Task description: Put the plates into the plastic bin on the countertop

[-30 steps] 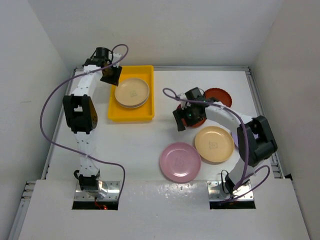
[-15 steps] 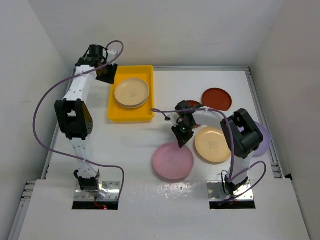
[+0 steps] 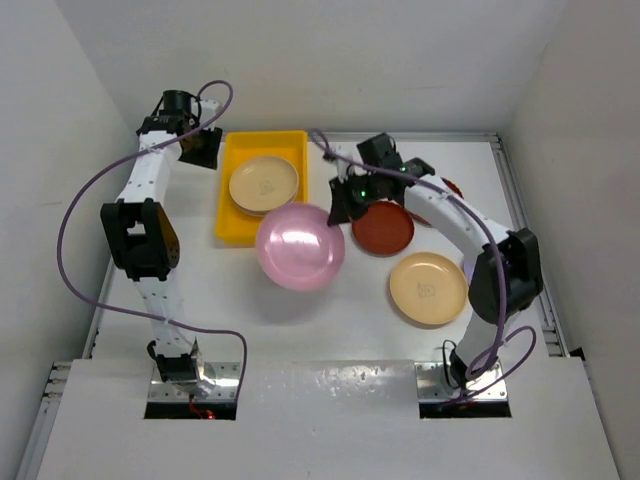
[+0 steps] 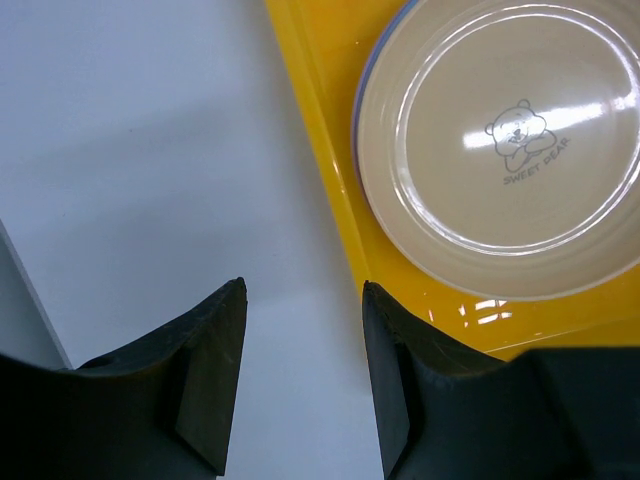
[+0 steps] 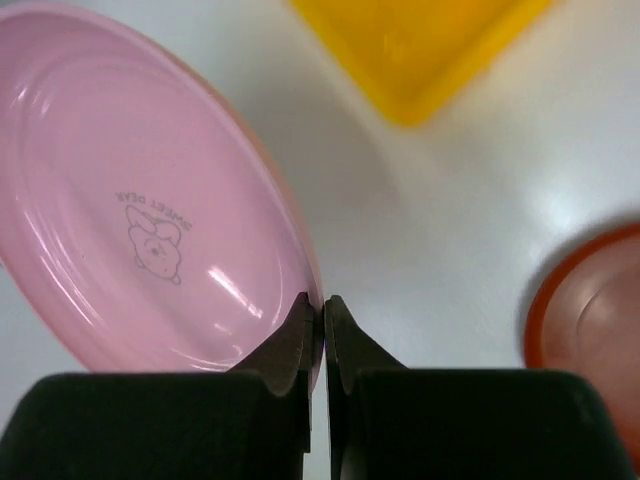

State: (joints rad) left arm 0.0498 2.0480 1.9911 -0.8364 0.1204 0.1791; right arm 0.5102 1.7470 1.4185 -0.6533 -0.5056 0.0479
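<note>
My right gripper (image 3: 338,210) (image 5: 322,320) is shut on the rim of a pink plate (image 3: 300,246) (image 5: 150,200). The plate hangs tilted above the countertop (image 3: 200,290), just off the near right corner of the yellow plastic bin (image 3: 228,228) (image 5: 420,50). In the bin lies a cream plate (image 3: 264,184) (image 4: 500,150) with a lilac rim showing under it. My left gripper (image 3: 205,148) (image 4: 303,370) is open and holds nothing, over the white surface beside the bin's left wall (image 4: 320,170).
A dark red plate (image 3: 383,228) (image 5: 590,320) lies right of the pink one. Another dark red plate (image 3: 447,188) is partly hidden behind my right arm. A tan plate (image 3: 428,288) sits at the front right. White walls enclose the countertop.
My right gripper swung to the pink plate at the front, shut on its rim, then lifted it back and left toward the bin. My left gripper drifted left off the bin.
</note>
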